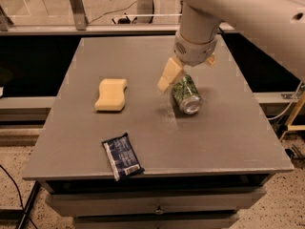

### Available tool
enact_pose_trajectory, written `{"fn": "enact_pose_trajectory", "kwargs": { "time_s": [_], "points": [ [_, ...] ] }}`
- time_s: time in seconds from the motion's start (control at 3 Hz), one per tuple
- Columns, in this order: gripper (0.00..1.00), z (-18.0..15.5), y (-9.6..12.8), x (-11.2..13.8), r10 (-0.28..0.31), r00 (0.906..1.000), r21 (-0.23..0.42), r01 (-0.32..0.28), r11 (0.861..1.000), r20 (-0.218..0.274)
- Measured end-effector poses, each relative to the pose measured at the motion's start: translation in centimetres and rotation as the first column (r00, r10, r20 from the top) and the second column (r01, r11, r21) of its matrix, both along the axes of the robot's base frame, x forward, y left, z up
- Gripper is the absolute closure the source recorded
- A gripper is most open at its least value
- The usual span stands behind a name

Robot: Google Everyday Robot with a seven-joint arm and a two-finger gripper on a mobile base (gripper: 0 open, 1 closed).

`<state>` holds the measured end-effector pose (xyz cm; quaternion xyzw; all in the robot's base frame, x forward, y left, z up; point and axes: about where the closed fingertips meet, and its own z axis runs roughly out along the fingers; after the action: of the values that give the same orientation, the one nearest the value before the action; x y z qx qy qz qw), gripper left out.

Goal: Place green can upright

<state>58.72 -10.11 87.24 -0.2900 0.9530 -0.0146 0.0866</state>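
Gripper [187, 74] hovers over the matte grey worktop [228, 137], right of centre toward the far edge, its cream fingers [169, 75] spread wide and gripping nothing. Just below them lies the one green can [186, 95], a mottled cylinder on its side, shiny silver end facing the near edge. One soft, wavy yellow sponge [111, 94] sits toward the left edge. One crinkly dark blue packet [122, 156] rests at the near edge. Both are well apart from the can.
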Motion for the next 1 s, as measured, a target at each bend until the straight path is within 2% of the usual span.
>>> {"fn": "enact_pose_trajectory", "kwargs": {
  "time_s": [0.33, 0.67, 1.0],
  "points": [
    [0.00, -1.8, 0.4, 1.0, -0.139, 0.9902, 0.019, 0.139, 0.990, 0.002],
    [0.00, -3.8, 1.3, 2.3, -0.207, 0.9783, 0.023, 0.207, 0.978, -0.013],
    [0.13, -5.6, 2.1, 3.2, -0.213, 0.9755, 0.016, 0.214, 0.977, -0.057]
  ]
}}
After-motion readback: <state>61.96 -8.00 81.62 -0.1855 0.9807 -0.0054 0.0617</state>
